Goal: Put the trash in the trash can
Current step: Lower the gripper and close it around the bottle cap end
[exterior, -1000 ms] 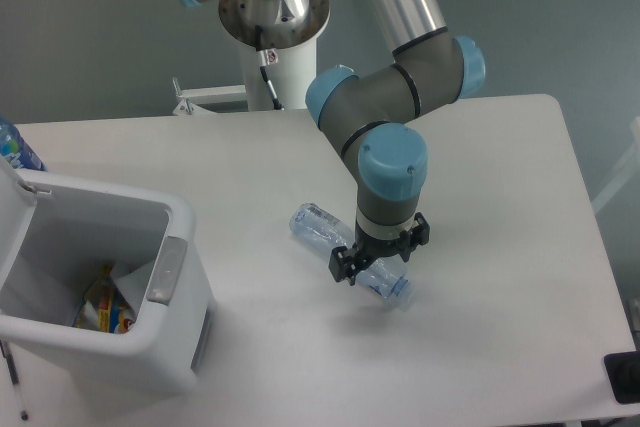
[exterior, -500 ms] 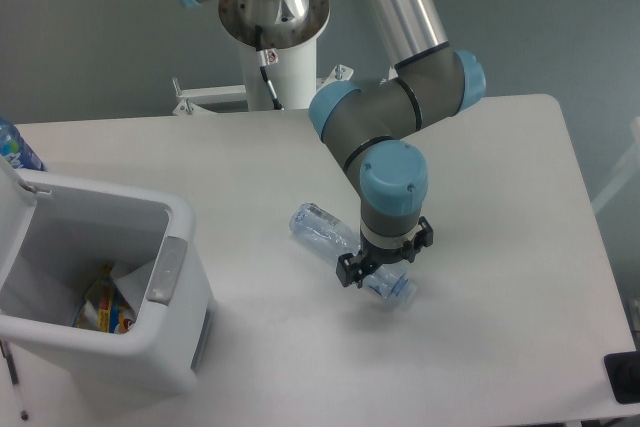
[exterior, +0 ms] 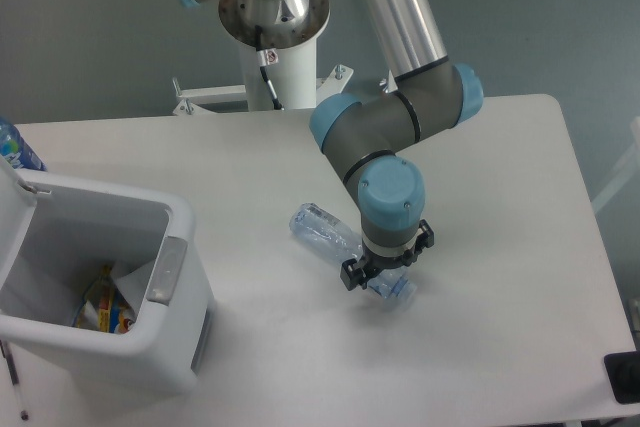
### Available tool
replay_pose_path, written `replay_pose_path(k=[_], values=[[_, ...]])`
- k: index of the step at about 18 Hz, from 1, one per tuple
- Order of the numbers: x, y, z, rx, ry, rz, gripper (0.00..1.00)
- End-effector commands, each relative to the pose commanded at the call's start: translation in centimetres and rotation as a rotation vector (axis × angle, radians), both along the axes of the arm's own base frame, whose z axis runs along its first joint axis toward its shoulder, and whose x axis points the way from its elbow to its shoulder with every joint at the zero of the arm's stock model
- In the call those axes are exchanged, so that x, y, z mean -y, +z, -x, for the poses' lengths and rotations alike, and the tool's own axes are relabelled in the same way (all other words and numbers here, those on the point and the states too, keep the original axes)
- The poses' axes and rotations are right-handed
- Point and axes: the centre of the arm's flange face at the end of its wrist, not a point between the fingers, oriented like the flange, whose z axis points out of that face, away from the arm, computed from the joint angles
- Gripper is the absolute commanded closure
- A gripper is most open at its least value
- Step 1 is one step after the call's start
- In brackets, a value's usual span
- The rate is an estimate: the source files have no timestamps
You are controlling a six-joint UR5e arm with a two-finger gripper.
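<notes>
Camera view, left to right. At the far left edge, part of a labelled bottle (exterior: pixel 14 147) with a blue-and-white label shows behind the trash can (exterior: pixel 120 352). The trash can is a white rectangular bin with rounded corners standing on the left portion of the white tabletop (exterior: pixel 500 197); its lid (exterior: pixel 10 222) is raised at the left side, the interior is exposed, and a grey latch (exterior: pixel 166 269) sits on the right wall. Inside the bin, colourful packets (exterior: pixel 104 309) lie at the bottom beside a pale sheet (exterior: pixel 138 277). Behind the tabletop, near the upper centre, the white robot base (exterior: pixel 275 47) carries 1 arm (exterior: pixel 400 17), whose silver link descends to grey joints with light blue caps. In the centre of the tabletop, well apart from the trash can, lies the crushed bottle (exterior: pixel 325 232), clear and bluish, flat on the surface and angled from upper left to lower right. The end effector (exterior: pixel 382 272) is positioned directly over the lower right portion of the crushed bottle, pointing straight down, with its 2 black fingers (exterior: pixel 350 275) standing on either side of the bottle body above tabletop level. Whether the fingers press the plastic or merely straddle it cannot be determined. The bottle end protrudes past the end effector toward the lower right. A dark object (exterior: pixel 625 377) is cut off at the lower right corner of the tabletop.
</notes>
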Motion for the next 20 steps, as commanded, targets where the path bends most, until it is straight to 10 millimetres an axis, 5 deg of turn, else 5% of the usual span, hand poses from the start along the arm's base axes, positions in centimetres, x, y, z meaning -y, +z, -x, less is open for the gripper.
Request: replay_pose_path(k=[4, 8, 12, 20], values=[[-0.1, -0.4, 0.1, 0.003, 0.006, 0.007, 0.08], [-0.5, -0.1, 0.2, -0.001, 0.027, -0.011, 0.37], [-0.9, 0.4, 0.5, -0.010, 0.043, -0.023, 0.55], [-1.5, 2.8, 0.8, -0.020, 0.039, -0.070, 0.65]])
